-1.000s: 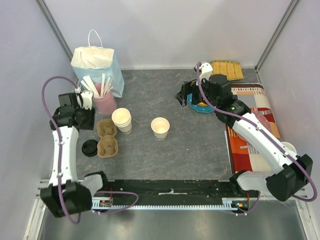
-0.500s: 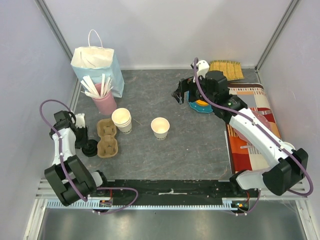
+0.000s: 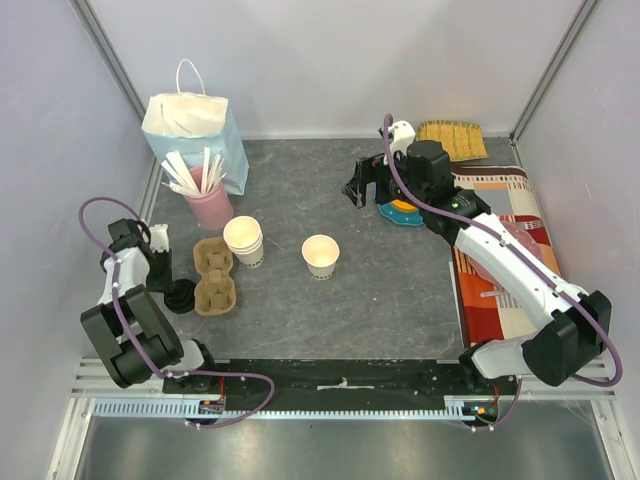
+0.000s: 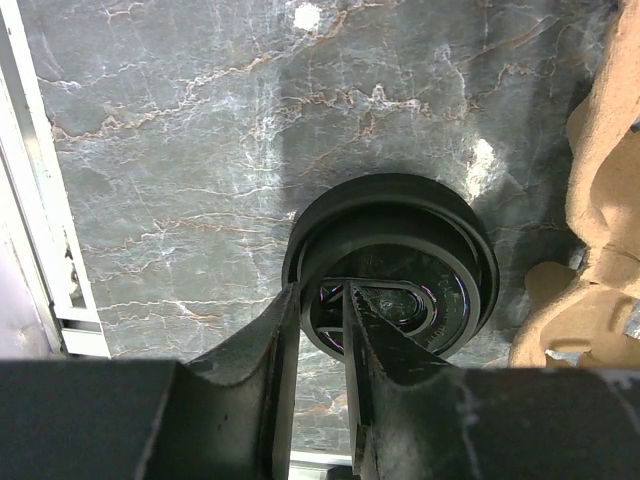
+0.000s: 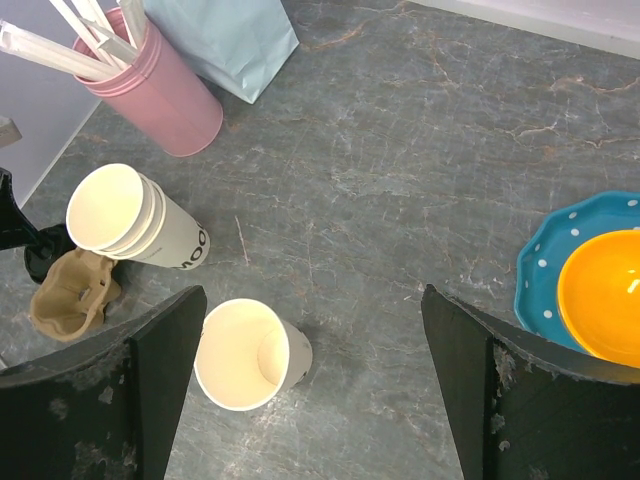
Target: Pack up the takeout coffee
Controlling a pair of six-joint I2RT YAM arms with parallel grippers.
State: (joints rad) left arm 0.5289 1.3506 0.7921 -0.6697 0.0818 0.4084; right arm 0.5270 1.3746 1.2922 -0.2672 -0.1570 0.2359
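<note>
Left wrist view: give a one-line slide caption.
Left pincer straddles the rim of the black lid, beside the carrier.

Overhead camera looks down; both wrist cameras share the carrier point(image 3: 215, 275).

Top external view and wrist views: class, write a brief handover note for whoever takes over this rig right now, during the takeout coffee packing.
Left gripper: jaws narrow, astride the rim of the round black plastic lid, which lies flat on the table beside the brown cardboard cup carrier; firm grip unconfirmed.
Right gripper: open, empty, above the table near the single lidless white paper cup.
Done: nothing packed; the cup has no lid.
Left: lid the cup, then pack it, probably into the carrier or the pale blue paper bag.
</note>
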